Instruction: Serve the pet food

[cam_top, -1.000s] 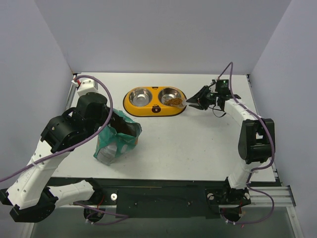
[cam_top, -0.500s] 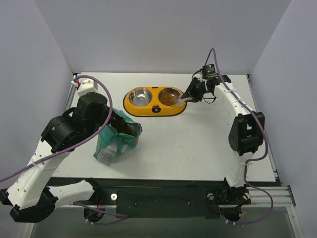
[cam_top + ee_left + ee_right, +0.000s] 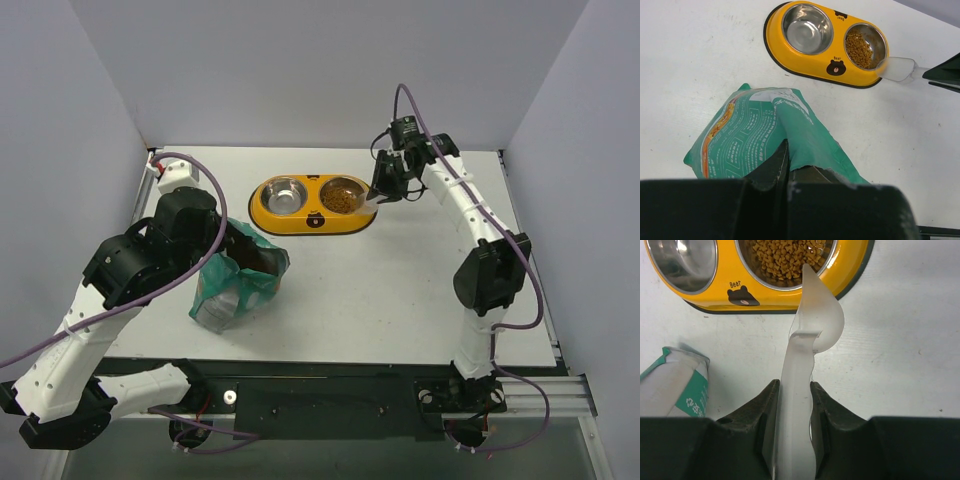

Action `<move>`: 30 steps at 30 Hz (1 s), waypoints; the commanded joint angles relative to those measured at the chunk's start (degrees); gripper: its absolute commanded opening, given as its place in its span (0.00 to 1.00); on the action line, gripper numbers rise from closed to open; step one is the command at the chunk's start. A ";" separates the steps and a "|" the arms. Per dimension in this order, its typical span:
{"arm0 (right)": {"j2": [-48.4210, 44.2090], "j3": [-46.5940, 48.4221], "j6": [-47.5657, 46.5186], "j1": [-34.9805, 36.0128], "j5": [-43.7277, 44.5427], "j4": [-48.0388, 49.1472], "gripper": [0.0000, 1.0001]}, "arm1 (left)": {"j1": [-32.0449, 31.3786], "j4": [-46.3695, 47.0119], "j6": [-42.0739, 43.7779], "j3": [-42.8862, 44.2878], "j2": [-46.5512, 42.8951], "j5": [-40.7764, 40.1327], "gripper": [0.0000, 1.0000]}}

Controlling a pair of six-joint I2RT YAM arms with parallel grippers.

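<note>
The pet food [image 3: 341, 198] is a heap of brown kibble in the right bowl of the yellow double feeder [image 3: 312, 212]. It also shows in the left wrist view [image 3: 860, 47] and the right wrist view [image 3: 785, 260]. My right gripper [image 3: 386, 188] [image 3: 792, 387] is shut on the handle of a translucent white scoop [image 3: 815, 325]. The scoop is turned on its side and looks empty, its tip at the right bowl's near rim. My left gripper [image 3: 255, 256] [image 3: 785, 150] is shut on the top edge of the teal pet food bag [image 3: 750, 135], holding it upright.
The feeder's left steel bowl [image 3: 283, 195] is empty. The bag [image 3: 225, 290] stands at the table's front left, and its corner shows in the right wrist view [image 3: 680, 385]. Grey walls close in the table on three sides.
My right gripper has swung left and rolled the scoop over. The kibble that lay in the scoop is now in the right bowl. The left arm and bag have not moved.
</note>
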 commanded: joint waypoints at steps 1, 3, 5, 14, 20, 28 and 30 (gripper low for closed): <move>-6.92 2.91 -3.33 -0.81 1.75 -5.59 0.00 | -0.41 13.00 -1.47 2.85 -1.38 0.81 0.00; -9.29 2.91 -3.33 -0.81 -0.19 -5.50 0.00 | -0.32 12.74 -1.64 2.94 -1.29 1.78 0.00; -12.45 2.21 -2.54 -0.81 -1.59 -5.76 0.00 | -0.32 12.21 -2.00 2.59 -1.46 2.31 0.00; -37.85 -17.80 7.80 2.44 -22.41 2.31 0.00 | -0.32 11.16 1.08 3.81 0.82 4.86 0.00; -47.79 -18.89 13.80 7.52 -30.24 6.71 0.00 | -0.50 11.86 5.38 5.39 2.93 7.76 0.00; -48.68 -17.48 18.82 22.03 -26.74 9.36 0.00 | -0.50 14.40 6.27 5.75 3.99 9.43 0.00; -48.06 -17.83 18.55 23.70 -23.06 9.44 0.00 | -0.50 15.20 5.56 5.31 3.99 10.39 0.00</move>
